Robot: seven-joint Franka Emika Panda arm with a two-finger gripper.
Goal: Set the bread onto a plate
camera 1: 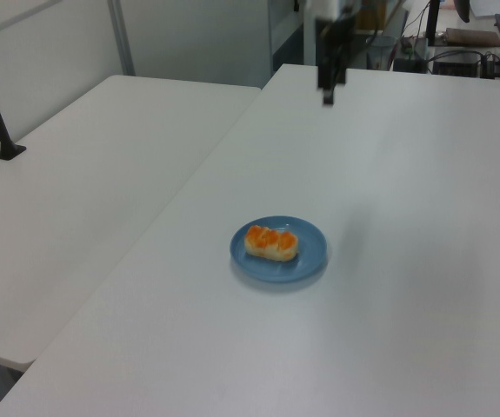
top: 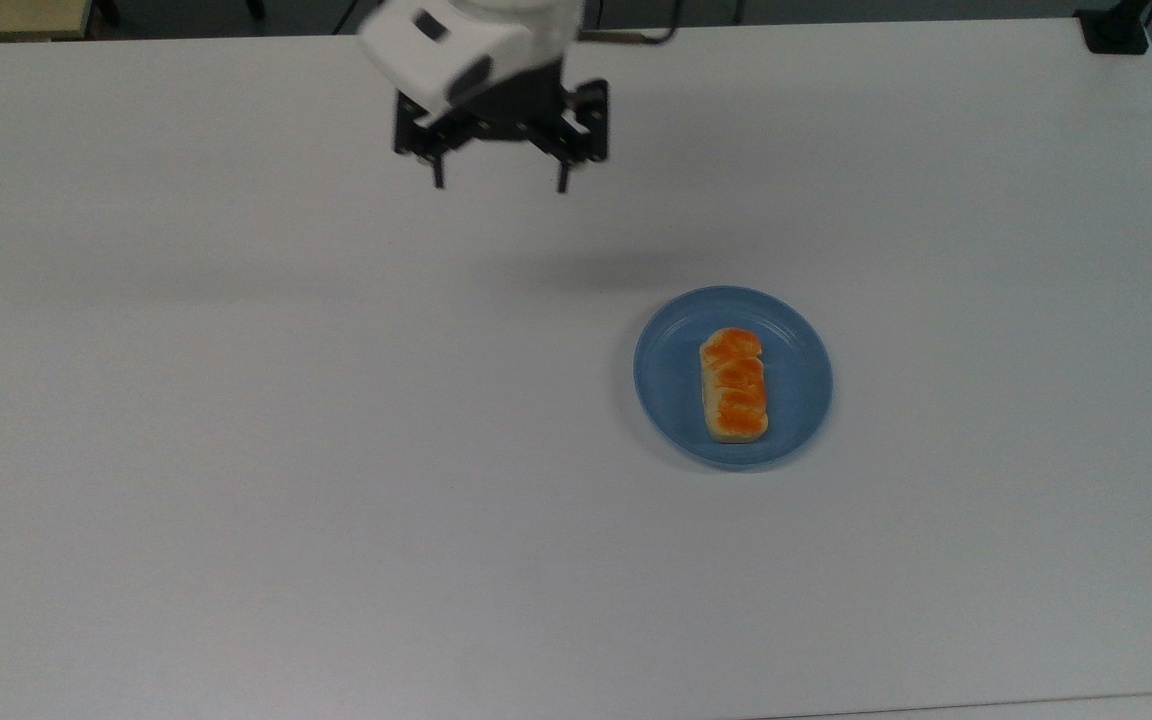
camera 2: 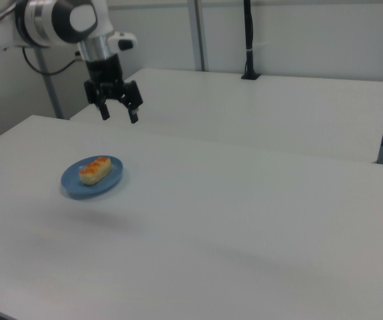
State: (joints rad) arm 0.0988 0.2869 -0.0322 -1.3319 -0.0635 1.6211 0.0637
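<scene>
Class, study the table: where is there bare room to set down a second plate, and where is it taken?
Almost all of the white table is bare: everything to the top view's left of the plate, and the strip along the bottom edge. The plate is taken by the bread. The open gripper hangs above the far edge.
</scene>
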